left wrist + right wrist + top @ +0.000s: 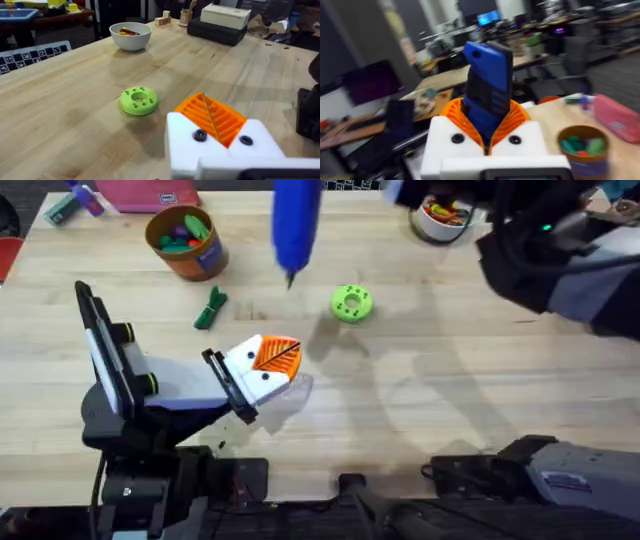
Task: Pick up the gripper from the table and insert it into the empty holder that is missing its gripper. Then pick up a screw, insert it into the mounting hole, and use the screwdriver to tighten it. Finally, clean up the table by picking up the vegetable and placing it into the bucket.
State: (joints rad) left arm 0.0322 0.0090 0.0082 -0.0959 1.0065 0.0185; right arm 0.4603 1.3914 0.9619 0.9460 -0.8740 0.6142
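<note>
Screwdriver [487,80] clamped in right gripper [487,131], raised over table's [480,420] far middle. Left gripper [268,365] seemingly shut, empty. Tightening step judged; tip-to-screw alignment needed. Vegetable [211,309] beside bucket [186,242].

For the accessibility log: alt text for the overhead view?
A blue screwdriver hangs tip-down over a wooden table, near a green ring. The left gripper hovers over the table; a bucket of vegetables stands behind.
</note>
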